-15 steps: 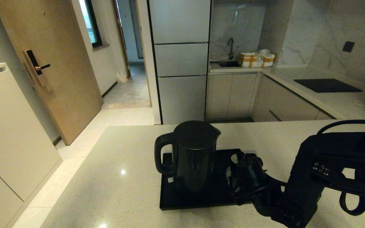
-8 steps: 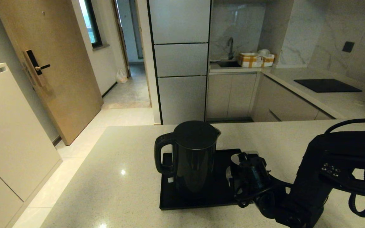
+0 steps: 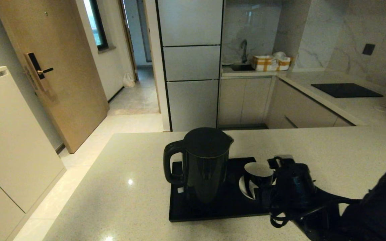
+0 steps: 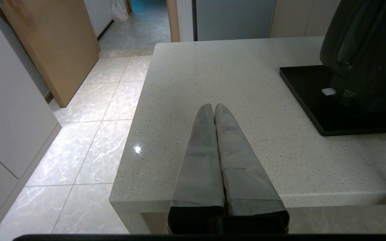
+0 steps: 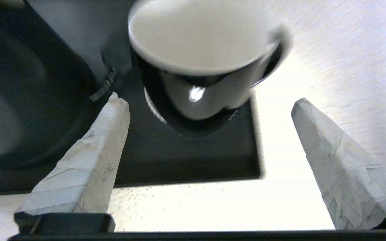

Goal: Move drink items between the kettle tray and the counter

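Standing side by side on the kettle tray (image 3: pixel 213 214), the black kettle (image 3: pixel 204 164) and the small mug (image 3: pixel 259 174) share the middle of the speckled stone desk (image 3: pixel 119 187), the kettle on the tray's left half with its loop handle turned outward, the mug on the right half on a white saucer (image 3: pixel 245 187). The right tool (image 5: pixel 209 100) hangs just beside the mug at the tray's right near corner, its taped fingers (image 5: pixel 92 164) spread wide and touching nothing; the tool is drawing back from the mug's body, and the retreat to the right keeps the arm away from the tall kettle. The mug is judged the item in hand, yet it is not gripped. The left tool (image 4: pixel 212 108) rests low at the desk's near left edge, fingers pressed together, well apart from the tray, apparently parked so the right arm can work alone.
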